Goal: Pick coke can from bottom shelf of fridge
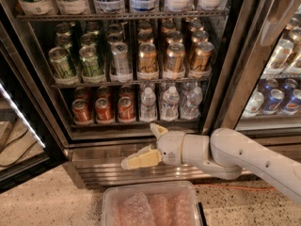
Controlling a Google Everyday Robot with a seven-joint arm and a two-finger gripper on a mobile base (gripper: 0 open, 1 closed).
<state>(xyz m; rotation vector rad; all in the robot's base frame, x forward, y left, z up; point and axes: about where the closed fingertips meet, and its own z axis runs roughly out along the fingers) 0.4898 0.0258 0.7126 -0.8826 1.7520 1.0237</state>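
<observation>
claw (138,145) spread wide, low centre of frame, before the tall steel-framed display fridge (94,166). small red aluminium coke can (126,108) stands up-left on the thin wire bottom shelf (117,123). i'd rise, level, and straddle that rightmost can alone.

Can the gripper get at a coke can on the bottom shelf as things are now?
Probably yes. The gripper hangs low before the fridge base, jaws open, and nothing stands between it and the front coke cans; it must only rise.
</observation>
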